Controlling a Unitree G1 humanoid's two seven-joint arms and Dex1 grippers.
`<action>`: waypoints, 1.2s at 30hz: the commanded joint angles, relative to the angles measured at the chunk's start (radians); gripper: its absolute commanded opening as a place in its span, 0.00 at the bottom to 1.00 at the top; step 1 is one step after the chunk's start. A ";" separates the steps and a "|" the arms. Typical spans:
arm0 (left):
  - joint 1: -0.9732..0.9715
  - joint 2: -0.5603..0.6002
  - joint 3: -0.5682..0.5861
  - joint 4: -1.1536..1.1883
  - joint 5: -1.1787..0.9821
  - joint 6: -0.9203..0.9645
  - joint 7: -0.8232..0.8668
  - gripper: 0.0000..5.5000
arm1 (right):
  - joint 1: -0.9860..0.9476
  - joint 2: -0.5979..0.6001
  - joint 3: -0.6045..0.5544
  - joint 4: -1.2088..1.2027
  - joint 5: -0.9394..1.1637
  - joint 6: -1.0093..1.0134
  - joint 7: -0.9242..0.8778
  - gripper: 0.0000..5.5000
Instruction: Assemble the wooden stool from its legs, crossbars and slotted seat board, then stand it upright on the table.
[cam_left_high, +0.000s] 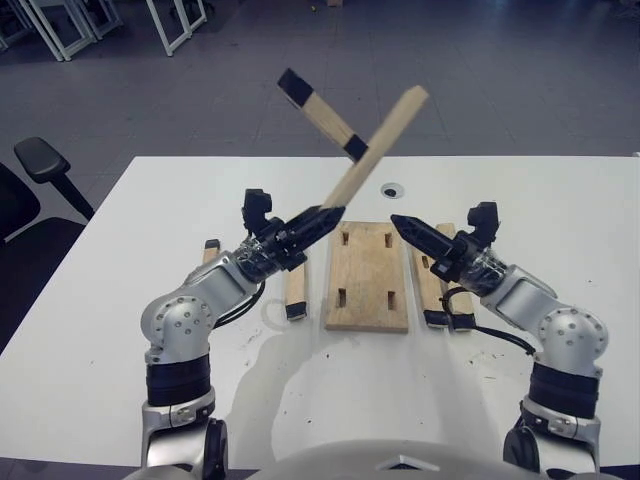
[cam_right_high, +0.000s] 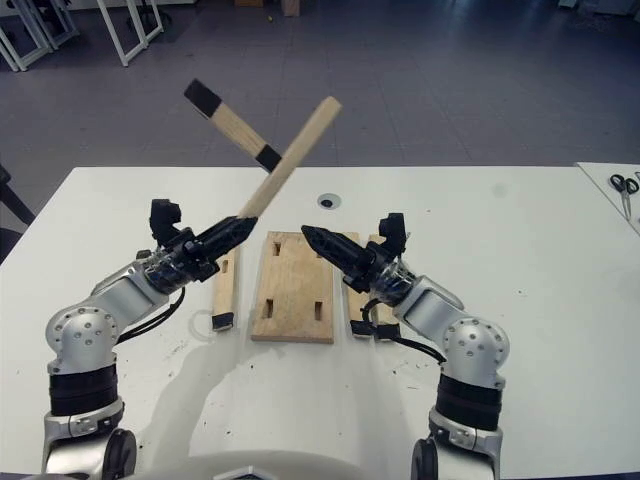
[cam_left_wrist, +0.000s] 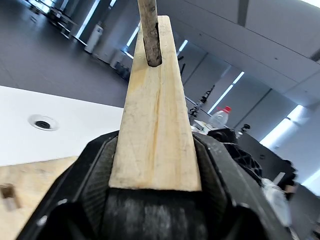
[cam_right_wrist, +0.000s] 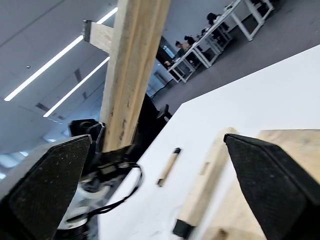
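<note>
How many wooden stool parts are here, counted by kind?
Seat board: 1
Long bars lying on the table: 3
Short piece on the table: 1
Crossed bars held up by the left gripper: 2
Total: 7

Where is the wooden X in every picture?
Left eye view: wooden X high in the middle, held by the left pincer.
Right eye view: X high, left of middle.
Left wrist view: X close up, rising from that pincer.
Right wrist view: X farther off, standing tall.
Shared landmark: the seat board.
</note>
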 joint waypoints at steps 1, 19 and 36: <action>-0.059 0.065 -0.037 -0.008 -0.102 0.105 -0.088 0.37 | -0.070 -0.062 -0.020 0.045 0.190 0.072 0.004 0.88; -0.052 0.160 -0.104 -0.004 -0.115 0.145 -0.178 0.37 | -0.090 -0.174 0.071 0.007 0.316 0.027 0.088 0.61; -0.057 0.169 -0.099 -0.024 -0.103 0.074 -0.258 0.49 | -0.092 -0.259 0.116 0.028 0.217 -0.019 0.223 0.37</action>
